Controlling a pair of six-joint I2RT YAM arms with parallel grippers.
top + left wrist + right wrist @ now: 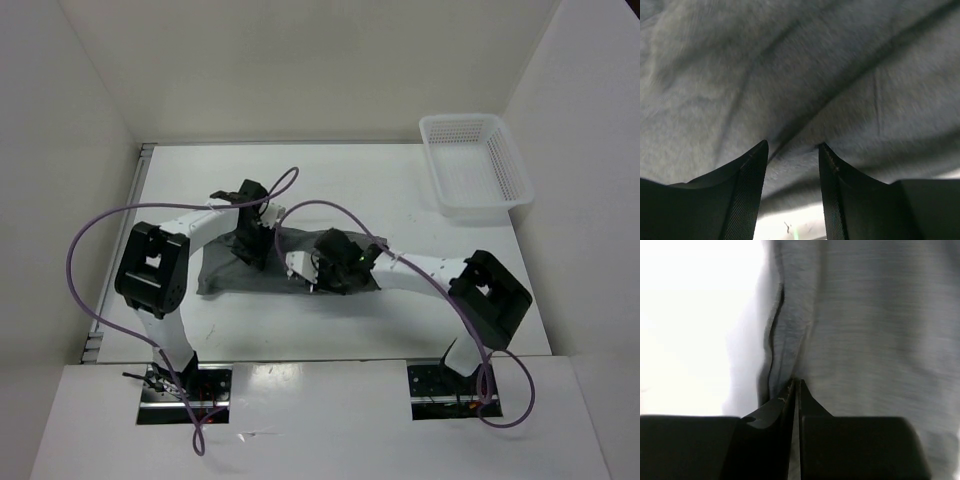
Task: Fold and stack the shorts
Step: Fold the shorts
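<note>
Nearest to your right wrist camera, the right gripper [795, 384] is clenched: its two dark fingers [774, 412] meet with only a hairline slit between them. A folded edge of the shorts [880, 340] runs straight down into the tips, so it is pinching that edge. Left of the tips lies bright white table [690, 330]. Right of them and beyond, grey cloth fills the view.

At your left wrist camera, the left gripper [792, 147] stands partly open, its fingers [747, 172] clearly apart. It is down on the shorts [800, 75], and a crease of the cloth runs into the gap between the tips. The jaws have not closed on the crease. Wrinkled grey fabric covers everything beyond the fingers.

From above, the shorts [225, 275] lie spread across the middle of the table [300, 180], under both grippers. The left gripper [252, 250] sits over the cloth, well in from its far edge, left of centre. The right gripper [303, 272] sits just to its right and a little nearer the arm bases, close to the cloth's near edge. The two are near each other but apart.

Well beyond the right gripper, at the far right corner, a white basket [440, 190] stands on the table.
</note>
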